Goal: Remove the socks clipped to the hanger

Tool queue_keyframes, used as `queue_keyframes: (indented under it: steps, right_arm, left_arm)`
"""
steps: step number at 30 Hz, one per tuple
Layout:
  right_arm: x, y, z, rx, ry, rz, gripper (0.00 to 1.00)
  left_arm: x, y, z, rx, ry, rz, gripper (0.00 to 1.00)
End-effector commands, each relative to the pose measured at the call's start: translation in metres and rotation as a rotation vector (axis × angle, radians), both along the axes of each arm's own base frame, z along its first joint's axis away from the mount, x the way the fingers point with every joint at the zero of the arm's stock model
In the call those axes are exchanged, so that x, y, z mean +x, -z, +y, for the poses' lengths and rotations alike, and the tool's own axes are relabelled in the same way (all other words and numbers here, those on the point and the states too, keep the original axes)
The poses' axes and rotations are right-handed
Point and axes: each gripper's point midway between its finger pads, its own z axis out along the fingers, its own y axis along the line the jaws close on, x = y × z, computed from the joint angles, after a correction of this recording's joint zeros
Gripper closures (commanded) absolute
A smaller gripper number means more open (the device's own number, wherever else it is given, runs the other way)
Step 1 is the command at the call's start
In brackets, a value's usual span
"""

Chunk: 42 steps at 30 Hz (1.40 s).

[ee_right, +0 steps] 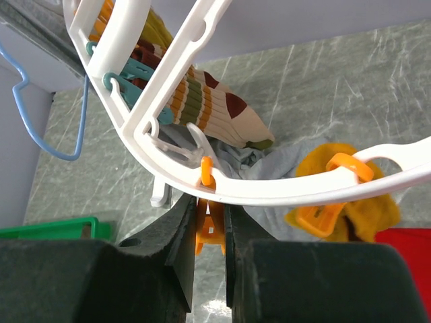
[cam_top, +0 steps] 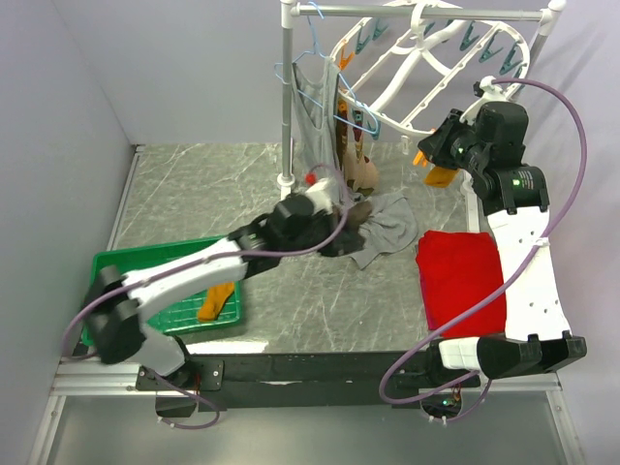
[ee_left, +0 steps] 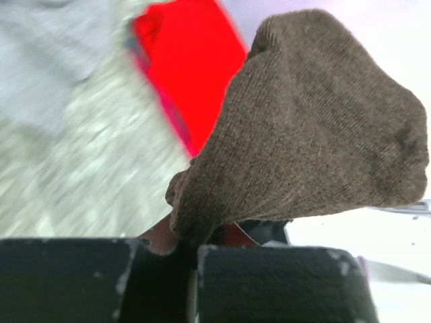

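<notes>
Top external view, far left: a green tray (cam_top: 116, 266) sits at the table's near left corner with an orange sock (cam_top: 218, 302) lying in it. The left arm reaches from beside the tray toward the middle of the table, and the left gripper (cam_top: 339, 221) is clenched on a brown sock (cam_top: 359, 210), just above a grey cloth (cam_top: 387, 234) spread on the marble top. The left wrist view confirms this: the fingers (ee_left: 269, 282) pinch the sock's lower edge while the rest of it (ee_left: 310, 128) fans up across the lens.

Behind the gripper, a grey tank top (cam_top: 315, 107) hangs on a blue wire hanger (cam_top: 308, 44) from the rack, with patterned socks hanging just to its right. Further right, the white peg hanger (cam_top: 426, 68) hangs tilted from the rail. The right wrist view shows a striped sock (ee_right: 215, 108) held by a teal clip (ee_right: 135, 91) on the rim. The right gripper (ee_right: 210, 229) is closed against both sides of an orange clip (ee_right: 209, 225) under the rim. To the right of that, a mustard sock (ee_right: 367, 208) hangs from a second orange peg (ee_right: 323, 217). A red cloth (cam_top: 463, 276) lies on the table under the right arm
</notes>
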Motion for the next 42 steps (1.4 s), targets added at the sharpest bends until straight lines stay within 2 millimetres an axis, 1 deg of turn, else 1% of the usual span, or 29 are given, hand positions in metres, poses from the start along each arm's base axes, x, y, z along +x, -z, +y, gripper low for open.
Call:
queue_keyframes:
  steps: [1, 2, 3, 4, 5, 6, 7, 8, 10, 11, 12, 13, 14, 15, 17, 24, 25, 28, 29, 30, 33, 34, 36, 37, 38, 39, 40, 41, 42]
  right_arm:
    - [-0.003, -0.025, -0.007, -0.022, 0.020, -0.067, 1.00]
    - [-0.002, -0.024, -0.007, -0.023, 0.020, -0.066, 1.00]
    - [-0.003, -0.025, -0.007, -0.023, 0.020, -0.067, 1.00]
    - [-0.003, -0.024, -0.008, -0.026, 0.020, -0.065, 1.00]
    - [-0.003, -0.023, -0.008, -0.028, 0.022, -0.064, 1.00]
    - [-0.003, -0.023, -0.008, -0.027, 0.022, -0.065, 1.00]
    - [-0.003, -0.021, -0.007, -0.029, 0.018, -0.061, 1.00]
    - [-0.003, -0.019, -0.008, -0.030, 0.021, -0.058, 1.00]
    - [-0.002, -0.017, -0.008, -0.028, 0.021, -0.051, 1.00]
    - [-0.002, -0.017, -0.007, -0.027, 0.017, -0.053, 1.00]
    - [-0.002, -0.018, -0.006, -0.023, 0.017, -0.054, 1.00]
    - [-0.002, -0.018, -0.007, -0.022, 0.015, -0.055, 1.00]
    - [-0.002, -0.018, -0.006, -0.019, 0.013, -0.056, 1.00]
    - [-0.003, -0.018, -0.005, -0.019, 0.009, -0.055, 1.00]
    - [-0.004, -0.019, -0.005, -0.018, 0.007, -0.058, 1.00]
    - [-0.005, -0.015, -0.004, -0.016, 0.005, -0.050, 1.00]
    - [-0.004, -0.014, -0.003, -0.014, -0.003, -0.047, 1.00]
    - [-0.005, -0.014, -0.001, -0.008, -0.009, -0.046, 0.94]
    - [-0.005, -0.015, -0.001, -0.008, -0.010, -0.046, 0.93]
    - [-0.005, -0.015, 0.000, -0.005, -0.011, -0.047, 0.93]
    - [-0.003, -0.013, 0.000, -0.004, -0.014, -0.044, 0.92]
    - [-0.003, -0.013, 0.000, -0.003, -0.013, -0.044, 0.92]
    - [-0.003, -0.012, 0.000, -0.006, -0.016, -0.038, 0.92]
    - [-0.004, -0.011, 0.001, -0.008, -0.018, -0.037, 0.92]
    - [-0.003, -0.010, -0.001, -0.011, -0.011, -0.033, 0.92]
    - [-0.005, -0.009, -0.002, -0.015, -0.011, -0.030, 0.92]
    - [-0.005, -0.009, -0.002, -0.018, -0.007, -0.029, 0.92]
    - [-0.006, -0.008, -0.004, -0.022, -0.002, -0.028, 0.92]
    - [-0.006, -0.007, -0.006, -0.026, 0.008, -0.024, 0.91]
  left_arm:
    - [0.003, -0.003, 0.070, 0.062, -0.154, -0.042, 0.99]
    - [0.000, -0.013, 0.085, 0.052, -0.178, -0.051, 0.99]
    - [0.005, 0.003, 0.105, 0.101, -0.231, -0.020, 0.99]
    - [0.007, 0.005, 0.117, 0.118, -0.259, -0.010, 0.99]
    - [0.006, -0.004, 0.132, 0.104, -0.290, -0.021, 0.99]
    - [0.009, 0.000, 0.147, 0.122, -0.333, -0.015, 0.99]
    - [0.012, 0.006, 0.167, 0.156, -0.381, 0.015, 0.99]
    - [0.010, -0.004, 0.182, 0.135, -0.411, 0.007, 0.99]
    - [0.022, -0.008, 0.219, 0.150, -0.560, 0.015, 0.99]
    - [0.017, -0.009, 0.236, 0.165, -0.605, 0.026, 0.99]
    - [0.018, -0.011, 0.248, 0.170, -0.655, 0.032, 0.99]
    - [0.023, -0.010, 0.266, 0.191, -0.728, 0.033, 0.99]
    - [0.018, -0.001, 0.279, 0.240, -0.762, 0.060, 0.99]
    - [0.020, -0.002, 0.292, 0.253, -0.814, 0.076, 0.99]
    - [0.016, 0.014, 0.311, 0.329, -0.880, 0.133, 0.99]
    - [0.008, 0.052, 0.340, 0.367, -1.020, 0.300, 0.99]
    - [0.006, 0.056, 0.345, 0.372, -1.044, 0.315, 0.99]
    - [-0.002, 0.063, 0.362, 0.359, -1.151, 0.348, 0.99]
    - [-0.005, 0.061, 0.365, 0.320, -1.180, 0.350, 0.99]
    - [-0.007, 0.067, 0.368, 0.317, -1.201, 0.357, 0.99]
    - [-0.009, 0.070, 0.371, 0.280, -1.225, 0.361, 0.99]
    - [-0.009, 0.069, 0.368, 0.273, -1.204, 0.355, 0.99]
    - [-0.002, 0.059, 0.360, 0.256, -1.147, 0.297, 0.99]
    - [0.000, 0.052, 0.350, 0.233, -1.082, 0.281, 0.99]
    - [0.006, 0.039, 0.343, 0.214, -1.029, 0.212, 0.99]
    - [0.008, 0.031, 0.337, 0.193, -0.991, 0.183, 0.99]
    - [0.008, 0.026, 0.335, 0.186, -0.978, 0.167, 0.99]
    - [0.010, 0.019, 0.342, 0.180, -1.023, 0.160, 0.99]
    - [0.007, 0.023, 0.347, 0.207, -1.042, 0.176, 0.99]
